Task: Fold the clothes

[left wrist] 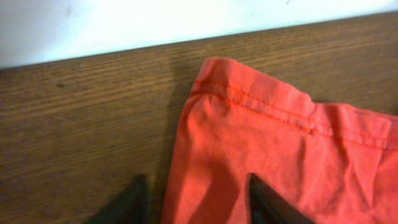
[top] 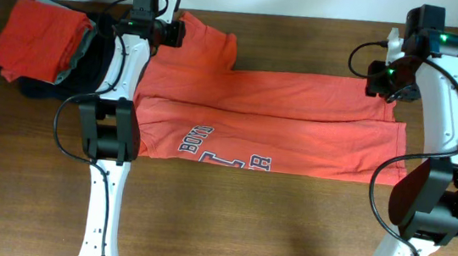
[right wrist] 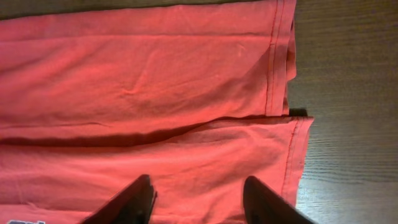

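Note:
An orange-red T-shirt lies lengthwise across the table, its long sides folded in, with navy-and-white lettering along the near edge. My left gripper is down at the far-left sleeve. In the left wrist view the left gripper is open, its dark fingers straddling the sleeve's left edge. My right gripper is over the hem end at the right. In the right wrist view the right gripper is open, high above the cloth beside the stitched hem.
At the far left of the wooden table sits a pile: a folded orange-red shirt lies on a grey garment and a dark navy garment. The white wall edge runs close behind the sleeve.

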